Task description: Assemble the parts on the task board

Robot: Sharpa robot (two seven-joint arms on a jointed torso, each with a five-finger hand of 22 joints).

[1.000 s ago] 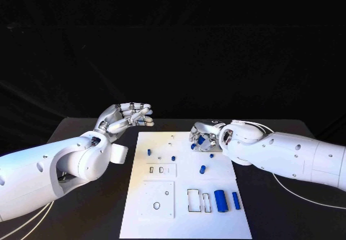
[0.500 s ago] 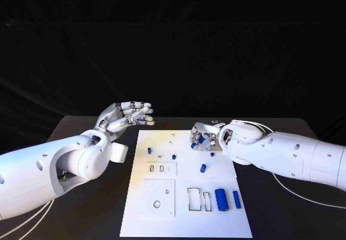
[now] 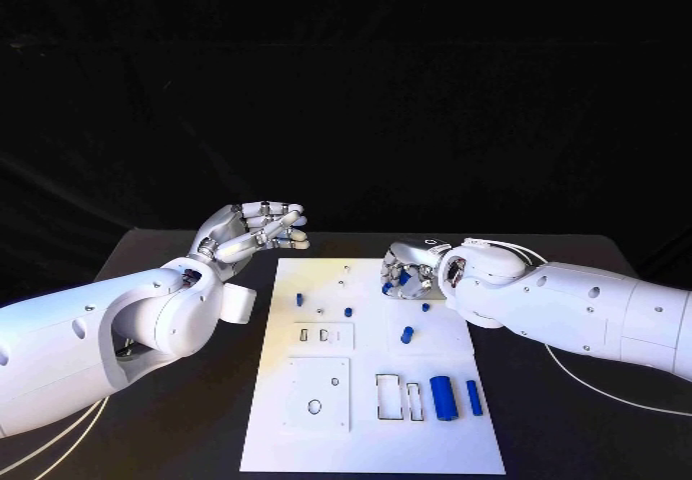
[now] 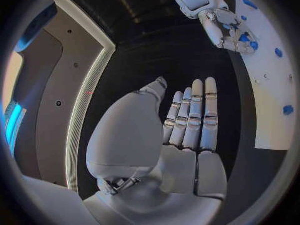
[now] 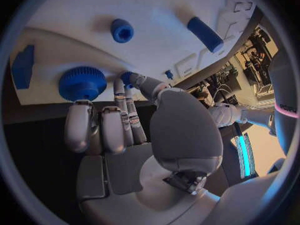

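While the silver right hand (image 3: 408,276) pinches a small blue plastic peg (image 5: 127,78) over the white task board (image 3: 325,400), seating it upright comes next; the silver left hand (image 3: 257,229) hangs empty, fingers loosely extended.

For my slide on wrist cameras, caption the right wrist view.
Right hand pinches a small blue part at the white task board, beside a ridged blue disc.

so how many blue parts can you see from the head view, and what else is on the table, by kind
blue parts lying clear of the hands: 6
blue part at the right hand fingertips: 1, maybe more hidden
white task board: 1
total: 8
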